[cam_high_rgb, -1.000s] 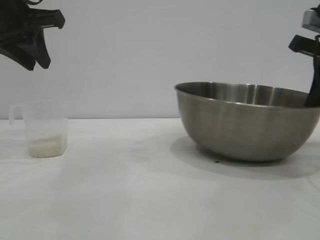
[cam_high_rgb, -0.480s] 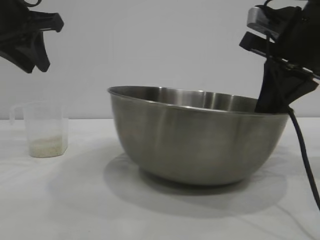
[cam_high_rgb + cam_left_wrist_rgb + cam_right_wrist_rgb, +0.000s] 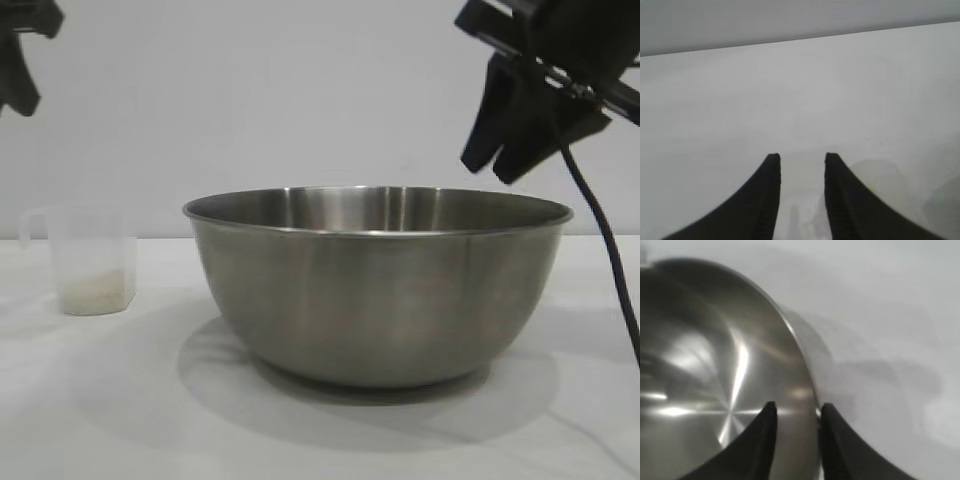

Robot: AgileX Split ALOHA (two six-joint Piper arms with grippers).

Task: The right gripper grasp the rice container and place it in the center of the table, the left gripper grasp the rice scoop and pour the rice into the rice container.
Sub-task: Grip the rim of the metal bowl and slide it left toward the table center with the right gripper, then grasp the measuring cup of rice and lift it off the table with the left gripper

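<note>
Rice container, a broad brushed-steel bowl with a thin rolled rim, sits mid-table on the matte white top. Near the left edge stands the translucent squarish rice scoop, a thin layer of rice inside. Right gripper hangs above the bowl's right rim, jaws apart, empty. Left gripper hovers high, parted, empty.

Big steel rice container sits upright mid-table; translucent rice scoop with rice stands well apart
</note>
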